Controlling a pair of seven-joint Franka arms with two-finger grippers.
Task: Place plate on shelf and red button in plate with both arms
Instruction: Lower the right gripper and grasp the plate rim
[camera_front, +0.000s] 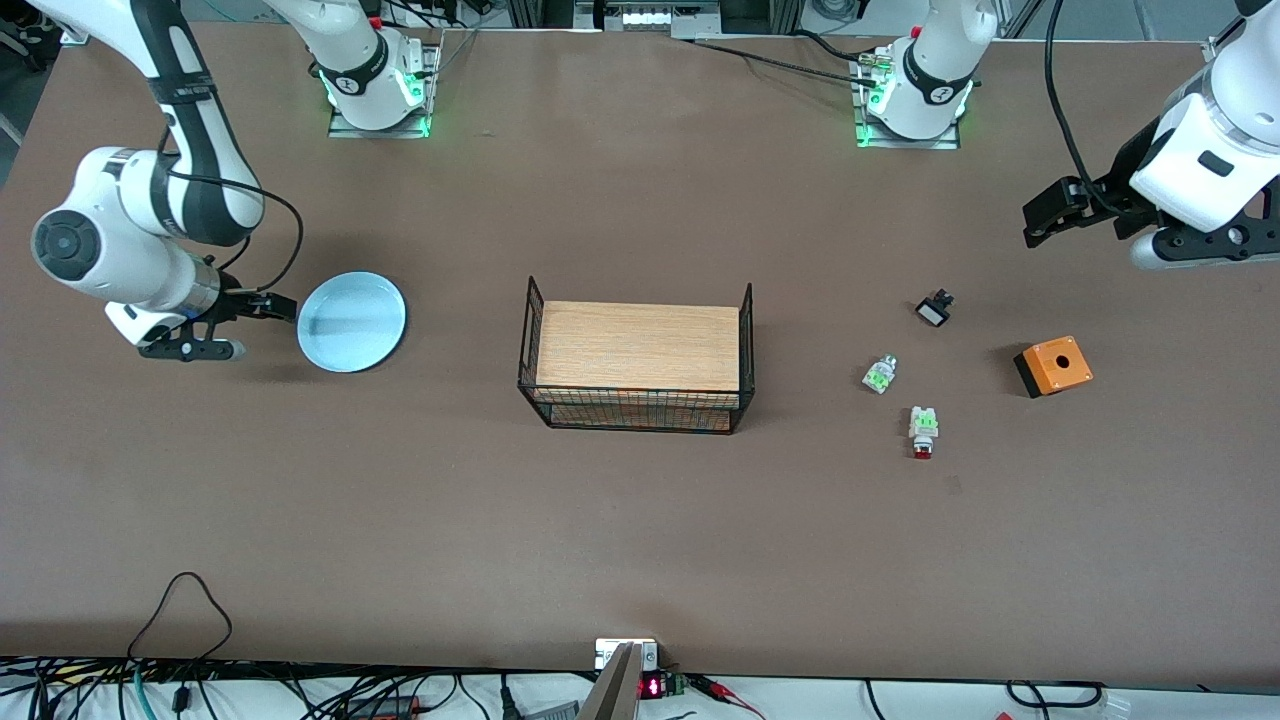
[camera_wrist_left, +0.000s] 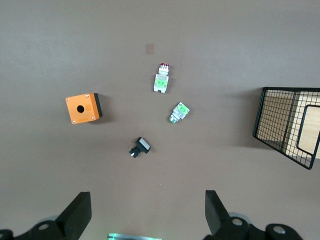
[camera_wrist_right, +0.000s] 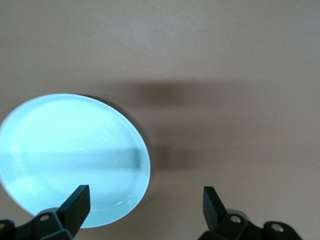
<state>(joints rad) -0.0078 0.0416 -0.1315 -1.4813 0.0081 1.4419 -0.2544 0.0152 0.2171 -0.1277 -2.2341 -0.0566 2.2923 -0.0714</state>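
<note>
The pale blue plate (camera_front: 352, 321) lies flat on the table toward the right arm's end. My right gripper (camera_front: 248, 328) is open and empty, low beside the plate's rim. In the right wrist view the plate (camera_wrist_right: 70, 160) lies under one finger of that gripper (camera_wrist_right: 145, 205). The red button (camera_front: 922, 432), white with a green block and a red cap, lies toward the left arm's end. It also shows in the left wrist view (camera_wrist_left: 161, 80). My left gripper (camera_front: 1040, 225) is open and empty, up in the air over bare table. In its own view (camera_wrist_left: 147, 212) nothing lies between its fingers.
A black wire rack (camera_front: 640, 412) with a wooden board stands mid-table, also in the left wrist view (camera_wrist_left: 275, 120). Around the red button lie a white-green piece (camera_front: 880, 374), a black-and-white piece (camera_front: 934, 308) and an orange box (camera_front: 1053, 366). Cables run along the front edge.
</note>
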